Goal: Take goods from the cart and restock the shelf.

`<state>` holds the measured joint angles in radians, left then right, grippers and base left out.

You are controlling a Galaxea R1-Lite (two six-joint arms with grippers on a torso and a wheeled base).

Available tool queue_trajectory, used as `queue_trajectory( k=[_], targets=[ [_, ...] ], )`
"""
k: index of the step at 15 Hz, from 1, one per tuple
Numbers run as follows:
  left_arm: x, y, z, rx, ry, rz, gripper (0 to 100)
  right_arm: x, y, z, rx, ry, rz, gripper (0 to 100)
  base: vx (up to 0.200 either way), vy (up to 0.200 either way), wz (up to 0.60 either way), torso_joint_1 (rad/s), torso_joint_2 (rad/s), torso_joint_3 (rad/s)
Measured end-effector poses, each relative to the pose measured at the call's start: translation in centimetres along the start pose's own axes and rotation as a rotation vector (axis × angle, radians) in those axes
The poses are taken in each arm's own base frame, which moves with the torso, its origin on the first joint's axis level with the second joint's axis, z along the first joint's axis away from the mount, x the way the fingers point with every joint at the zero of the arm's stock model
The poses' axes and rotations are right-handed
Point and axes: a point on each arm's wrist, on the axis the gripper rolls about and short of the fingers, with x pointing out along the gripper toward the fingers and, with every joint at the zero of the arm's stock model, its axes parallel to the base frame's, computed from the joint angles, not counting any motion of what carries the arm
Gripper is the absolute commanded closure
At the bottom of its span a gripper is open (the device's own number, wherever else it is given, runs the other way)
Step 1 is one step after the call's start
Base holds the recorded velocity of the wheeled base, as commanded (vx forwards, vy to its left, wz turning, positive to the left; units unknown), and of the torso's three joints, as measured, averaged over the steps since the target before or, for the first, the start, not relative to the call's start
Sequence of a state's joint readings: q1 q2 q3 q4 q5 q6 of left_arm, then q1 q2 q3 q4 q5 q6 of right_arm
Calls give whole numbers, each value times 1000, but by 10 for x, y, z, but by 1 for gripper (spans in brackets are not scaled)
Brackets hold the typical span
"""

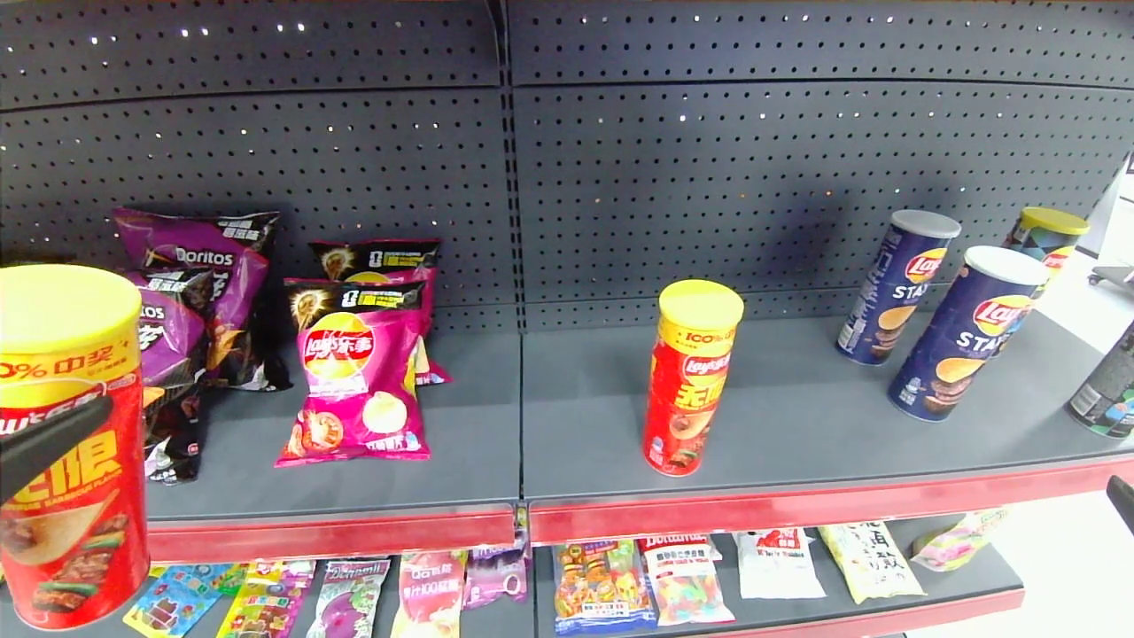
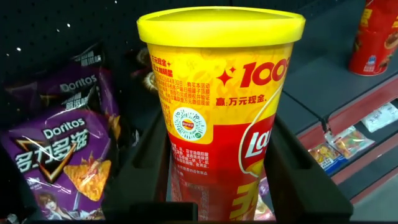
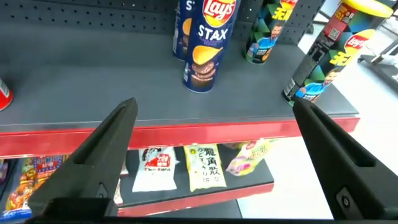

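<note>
Can (image 2: 217,112) pinched in our left fingers (image 2: 297,171), at 9 o'clock of other red can (image 1: 693,377) on shelf (image 1: 797,416); we see right fingers (image 3: 102,152) spread by shelf edge.

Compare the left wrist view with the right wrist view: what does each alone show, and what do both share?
Left wrist only: a red cylindrical chip can with yellow lid, held by the left gripper, and purple foil chip bags. Right wrist only: the open right gripper, dark blue chip cans and black chip cans. Both: the grey shelf with red front edge and snack packets below it.
</note>
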<state>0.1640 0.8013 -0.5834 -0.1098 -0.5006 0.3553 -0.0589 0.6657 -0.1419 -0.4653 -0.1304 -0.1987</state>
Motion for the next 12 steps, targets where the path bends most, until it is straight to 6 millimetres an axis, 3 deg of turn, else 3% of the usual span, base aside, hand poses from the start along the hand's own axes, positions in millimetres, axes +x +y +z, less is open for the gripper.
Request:
queue_trajectory(
  k=[11, 12],
  targets=[
    [13, 5, -5, -27, 46, -15, 100, -1, 0, -2, -1, 3, 3, 0, 0, 0, -600, 1, 1, 3],
    [14, 6, -6, -31, 50, -16, 100, -1, 1, -3, -1, 6, 4, 0, 0, 0, 0, 0, 0, 0]
  ],
)
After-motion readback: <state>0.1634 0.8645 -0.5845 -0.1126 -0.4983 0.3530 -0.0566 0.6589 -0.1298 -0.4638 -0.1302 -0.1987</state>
